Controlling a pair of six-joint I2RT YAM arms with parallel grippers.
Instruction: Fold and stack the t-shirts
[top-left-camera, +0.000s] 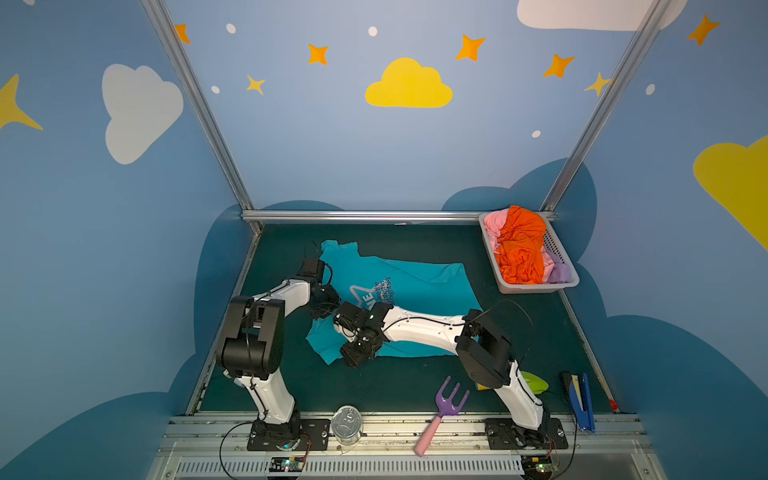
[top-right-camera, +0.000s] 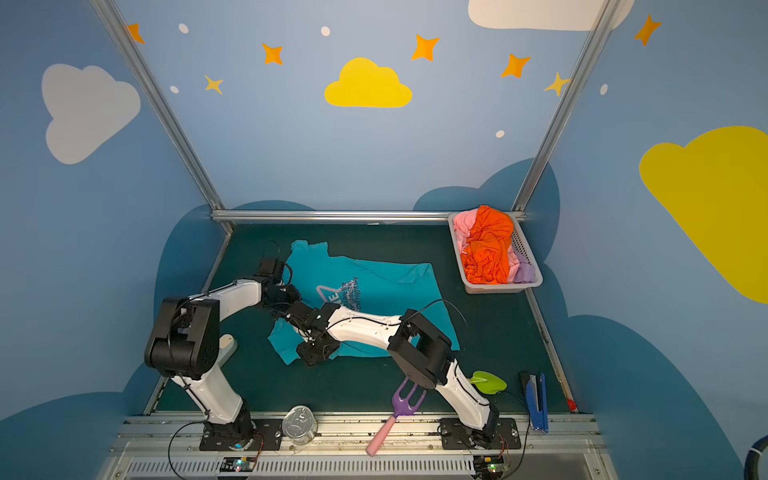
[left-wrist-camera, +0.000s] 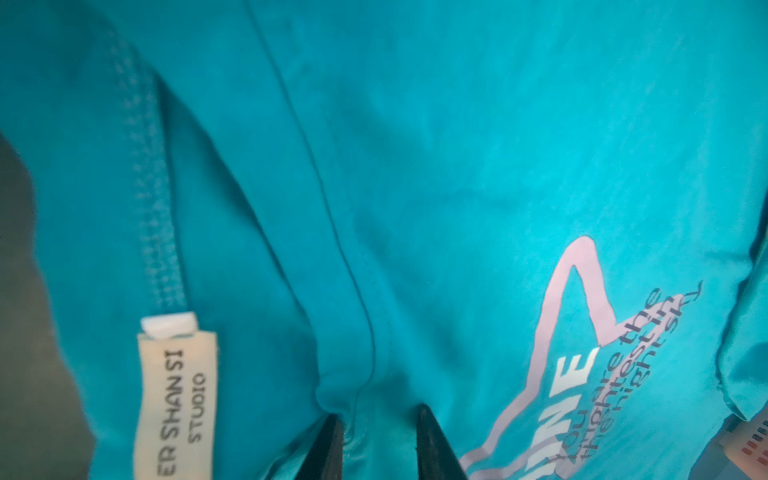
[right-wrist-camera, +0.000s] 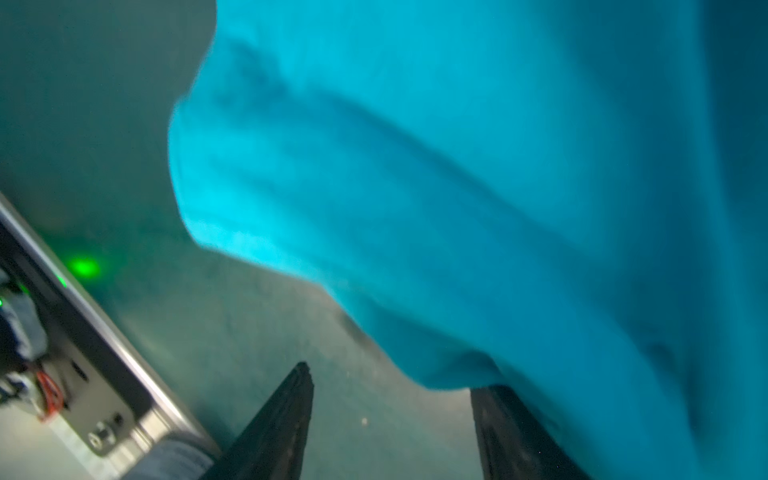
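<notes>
In both top views, can see the teal t-shirt (top-left-camera: 419, 278) lying spread on the desk (top-left-camera: 399, 386), in the middle of the frame, print side up; not folded yet, and bunched up at its lower left corner; can also see the orange t-shirt (top-left-camera: 521, 249), the pink t-shirt (top-left-camera: 492, 226) and the lilac t-shirt (top-left-camera: 559, 271) heaped in the white basket (top-left-camera: 536, 287) at the right of the frame, all crumpled; no folded pile anywhere.

In the left wrist view, looks down on the neck and the name tag (left-wrist-camera: 178, 395) of the teal t-shirt; left claw (left-wrist-camera: 380, 436) at the bottom edge, pinching a little fold of the neck band.

In the right wrist view, right claw (right-wrist-camera: 390, 380) at the bottom edge, jaws apart, holding nothing; teal cloth just beside one finger (right-wrist-camera: 511, 428).

Looks like the very start; all four t-shirts left to fold and stack.
</notes>
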